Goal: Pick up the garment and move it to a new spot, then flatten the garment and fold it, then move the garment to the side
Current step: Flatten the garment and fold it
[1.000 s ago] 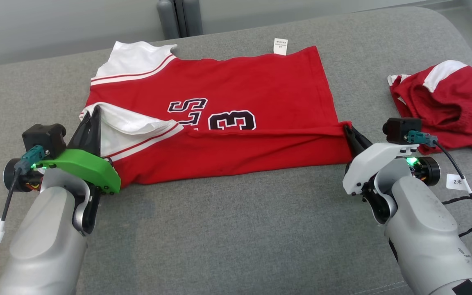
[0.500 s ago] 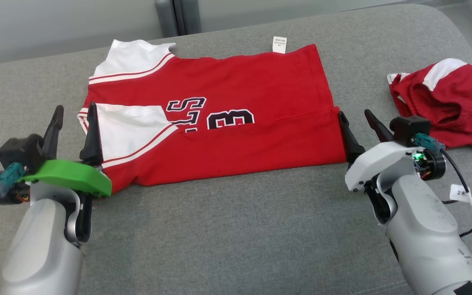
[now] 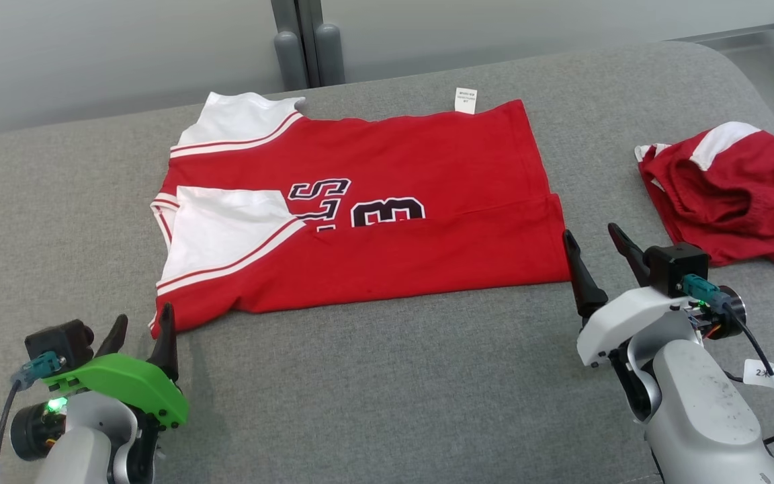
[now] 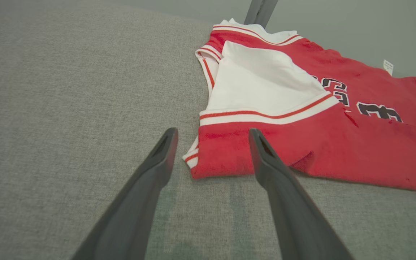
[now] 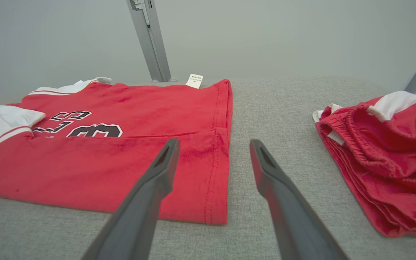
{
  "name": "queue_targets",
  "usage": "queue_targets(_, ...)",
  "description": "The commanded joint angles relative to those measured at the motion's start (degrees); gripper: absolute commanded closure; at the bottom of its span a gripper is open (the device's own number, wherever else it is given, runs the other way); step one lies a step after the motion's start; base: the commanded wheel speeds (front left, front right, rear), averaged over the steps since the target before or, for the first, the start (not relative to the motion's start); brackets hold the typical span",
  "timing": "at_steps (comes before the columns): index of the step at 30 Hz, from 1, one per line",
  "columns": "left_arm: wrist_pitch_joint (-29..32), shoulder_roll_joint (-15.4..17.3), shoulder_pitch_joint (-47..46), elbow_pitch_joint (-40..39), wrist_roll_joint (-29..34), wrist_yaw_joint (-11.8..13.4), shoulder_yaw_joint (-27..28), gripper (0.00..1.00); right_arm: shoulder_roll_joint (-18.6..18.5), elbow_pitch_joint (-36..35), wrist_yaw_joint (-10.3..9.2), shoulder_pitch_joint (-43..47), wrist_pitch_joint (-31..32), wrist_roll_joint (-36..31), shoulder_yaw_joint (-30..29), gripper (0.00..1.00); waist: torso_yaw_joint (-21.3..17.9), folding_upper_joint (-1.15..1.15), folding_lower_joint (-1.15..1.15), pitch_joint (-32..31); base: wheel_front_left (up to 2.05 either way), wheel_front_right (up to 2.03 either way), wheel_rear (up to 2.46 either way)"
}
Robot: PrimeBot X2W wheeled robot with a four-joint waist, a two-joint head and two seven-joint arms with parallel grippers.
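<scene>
Jersey [image 3: 360,222] lies flat on the grey bench [image 3: 373,376], near edge folded up over the number. My left end effector [image 3: 144,314] is spread wide and empty by its near shoulder corner. My right end effector [image 3: 589,230] is also spread wide and empty, just beside the hem. Bunched red shorts [image 3: 729,195] sit further right.

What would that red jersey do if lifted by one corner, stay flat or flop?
Probably floppy: the red jersey lies limp, its near edge folded over itself with soft creases. Likely light, since the thin cloth hugs the grey cushion. It shouldn't roll or slide much; the cushion's weave looks grippy.
</scene>
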Motion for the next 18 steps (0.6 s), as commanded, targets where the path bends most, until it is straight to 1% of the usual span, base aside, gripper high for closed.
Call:
queue_targets(1, 1.87, -0.08, 0.9, 0.12, -1.18, 0.6, 0.3, 0.0, -0.22, -0.86, -0.07, 1.05, 0.5, -0.18, 0.11, 0.0, -0.09, 0.0, 0.0, -0.02, 0.0, 0.0, 0.0)
queue_targets(5, 6.36, 0.08, 0.87, -0.12, -2.65, 1.39, 0.35, 0.0, -0.22, -3.3, -0.07, 1.84, 1.91, -0.4, 0.65, 0.0, -0.67, 0.0, 0.0, 0.61, 0.0, 0.0, 0.0)
queue_targets(12, 10.62, 0.09, -1.33, 0.99, -5.02, 3.34, 1.68, 0.0, -0.22, -6.35, -0.07, 1.75, 3.96, -0.61, 1.26, 0.0, -1.99, 0.0, 0.0, 2.44, 0.0, 0.0, 0.0)
queue_targets(18, 12.52, -0.79, -2.68, 2.37, -7.38, 3.27, 2.33, 0.0, -0.22, -7.33, -0.07, 1.29, 5.0, -0.86, 1.22, 0.0, -2.6, 0.0, 0.0, 3.22, 0.0, 0.0, 0.0)
